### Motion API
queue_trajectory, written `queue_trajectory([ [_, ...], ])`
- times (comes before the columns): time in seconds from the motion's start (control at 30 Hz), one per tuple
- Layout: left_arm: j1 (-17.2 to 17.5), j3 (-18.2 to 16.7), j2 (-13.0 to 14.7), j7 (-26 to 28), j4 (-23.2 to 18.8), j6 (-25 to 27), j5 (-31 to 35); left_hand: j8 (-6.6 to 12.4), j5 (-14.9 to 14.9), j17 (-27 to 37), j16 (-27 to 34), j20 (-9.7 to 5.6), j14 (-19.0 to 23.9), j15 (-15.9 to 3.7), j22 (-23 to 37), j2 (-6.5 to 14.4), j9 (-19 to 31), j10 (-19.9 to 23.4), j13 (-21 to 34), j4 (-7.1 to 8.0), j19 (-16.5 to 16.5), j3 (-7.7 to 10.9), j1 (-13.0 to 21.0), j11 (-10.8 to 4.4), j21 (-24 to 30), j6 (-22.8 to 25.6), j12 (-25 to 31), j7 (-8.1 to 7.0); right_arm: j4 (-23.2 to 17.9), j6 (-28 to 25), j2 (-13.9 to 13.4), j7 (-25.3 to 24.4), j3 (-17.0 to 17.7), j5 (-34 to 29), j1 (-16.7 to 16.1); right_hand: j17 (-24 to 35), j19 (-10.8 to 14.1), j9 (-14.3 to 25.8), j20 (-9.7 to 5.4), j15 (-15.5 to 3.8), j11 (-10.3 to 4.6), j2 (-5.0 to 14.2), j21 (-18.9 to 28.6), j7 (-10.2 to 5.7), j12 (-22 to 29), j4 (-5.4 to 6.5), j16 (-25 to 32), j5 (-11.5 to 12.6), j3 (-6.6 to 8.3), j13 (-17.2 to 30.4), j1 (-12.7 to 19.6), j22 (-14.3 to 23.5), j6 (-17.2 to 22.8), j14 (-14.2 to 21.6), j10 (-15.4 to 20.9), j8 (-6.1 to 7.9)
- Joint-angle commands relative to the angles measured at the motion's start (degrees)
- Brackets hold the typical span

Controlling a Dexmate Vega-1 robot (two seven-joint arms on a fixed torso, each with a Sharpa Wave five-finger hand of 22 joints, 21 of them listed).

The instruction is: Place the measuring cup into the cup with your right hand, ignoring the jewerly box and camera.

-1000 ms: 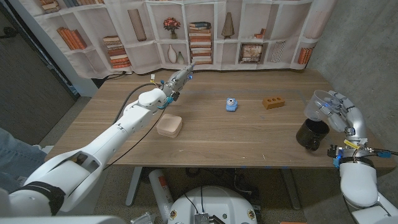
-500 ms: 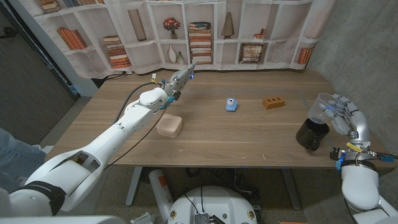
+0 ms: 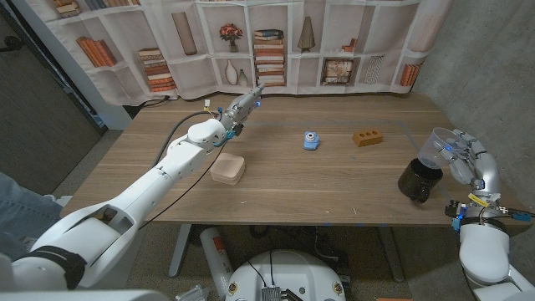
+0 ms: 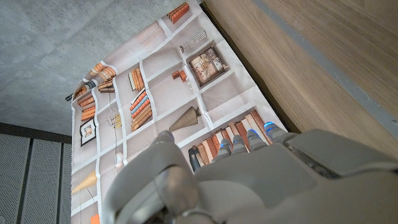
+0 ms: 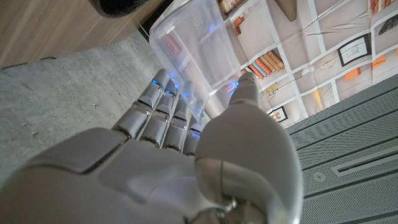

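Above the dark cup [image 3: 417, 180], measuring cup [image 3: 435, 146] (clear) gripped by right hand [image 3: 461, 156]

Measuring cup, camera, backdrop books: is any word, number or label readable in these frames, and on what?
No text can be read.
Measuring cup, held by the right hand above the dark cup: faint printed marks, too blurred to read.
Blue camera: too small to tell.
Bookshelf backdrop: book spines show no readable titles.

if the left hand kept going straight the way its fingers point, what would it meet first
Probably the printed bookshelf backdrop behind the wooden table. The left hand points toward the far edge, nothing visibly between, though depth is unclear.
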Motion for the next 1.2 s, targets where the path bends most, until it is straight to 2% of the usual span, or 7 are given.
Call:
queue_trajectory([
  [0.03,0.83,-0.42,0.56,0.36,-1.02,0.05,-0.18,0.2,-0.18,0.35,0.2,-0.43,-4.81,-0.19,0.29,0.25,0.28,-1.18,0.18,-0.02,-6.13,-0.29,0.18,-0.25,0.22,-0.08,0.55,-0.37,1.73,0.37,-0.11,-1.01,-0.74,0.83,1.18,0.21,0.42,0.33,-5.42,-5.35,-0.17,0.84,-0.23,-2.28,-0.04,1.22,-0.11,-0.09,1.58,0.2,0.86,0.09,3.04,0.2,0.25,0.44],
  [0.33,1.39,-0.9,1.0,0.59,-1.42,-0.03,-0.52,0.2,-0.19,0.35,0.19,-0.44,-4.8,-0.18,0.29,0.26,0.28,-1.16,0.18,-0.04,-6.09,-0.31,0.2,-0.27,0.23,-0.09,0.54,-0.39,1.52,-1.02,-0.4,-1.33,-1.38,1.47,0.77,0.27,0.42,0.35,-5.45,-5.43,-0.07,0.84,-0.26,-2.19,-0.02,1.24,-0.09,-0.2,1.67,0.22,0.9,0.09,3.3,0.31,0.46,0.47],
  [0.73,0.49,-0.27,0.04,-0.57,0.74,-0.77,-0.54,0.21,-0.21,0.36,0.18,-0.35,-4.79,-0.19,0.3,0.28,0.28,-1.13,0.18,-0.06,-6.1,-0.34,0.22,-0.28,0.22,-0.05,0.53,-0.38,0.24,-1.99,-0.14,-2.28,-1.31,1.46,-1.09,0.34,0.52,0.38,-5.45,-5.35,-0.12,0.82,-0.26,-2.21,-0.05,1.29,-0.09,-0.34,1.78,0.24,0.93,0.11,3.43,0.42,0.58,0.42],
  [1.2,-0.21,0.32,-0.41,-0.77,0.96,-0.44,-0.04,0.22,-0.22,0.36,0.17,-0.2,-4.78,-0.19,0.3,0.32,0.28,-1.17,0.18,-0.08,-6.14,-0.36,0.26,-0.35,0.2,-0.02,0.49,-0.37,2.53,-0.41,0.05,-3.1,-2.02,2.02,-0.63,0.41,0.5,0.42,-5.42,-5.44,-0.19,0.85,-0.3,-2.27,-0.12,1.33,-0.11,-0.49,1.93,0.27,0.98,0.12,3.53,0.47,0.63,0.34],
])
